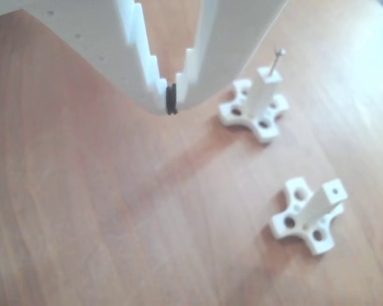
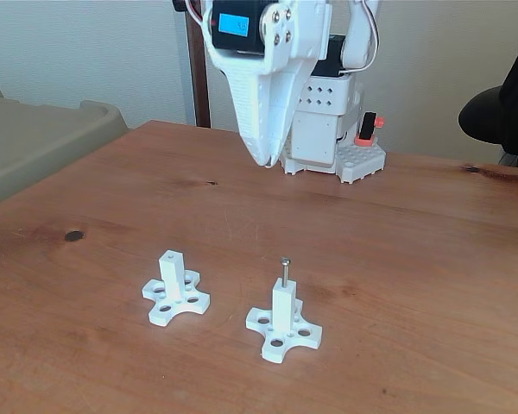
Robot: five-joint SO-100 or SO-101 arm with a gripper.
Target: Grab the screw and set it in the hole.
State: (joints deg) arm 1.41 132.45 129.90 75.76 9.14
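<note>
Reading this as placement done: screw (image 2: 286,270) stands in hole atop right post (image 2: 283,308), my claw (image 2: 262,159) closed, empty, up behind post, so next I'd just retreat w/o bumping it.

Wooden tabletop (image 2: 397,250), reddish-brown, with a dark knot near its left edge. White arm base (image 2: 328,129) stands at the far edge, an orange-and-black part on its right side. White gripper (image 2: 263,160) hangs above the tabletop in front of the base, tips pointing down, jaws together with nothing between them; a blue-labelled servo sits at its top. Two white posts on cross-shaped bases stand near the front, apart from each other: left post (image 2: 171,276) with a bare top; right post (image 2: 283,309) with the screw (image 2: 286,269) standing upright in the hole at its tip, round head uppermost. A grey-green object (image 2: 34,142) lies beyond the tabletop's left edge.
</note>
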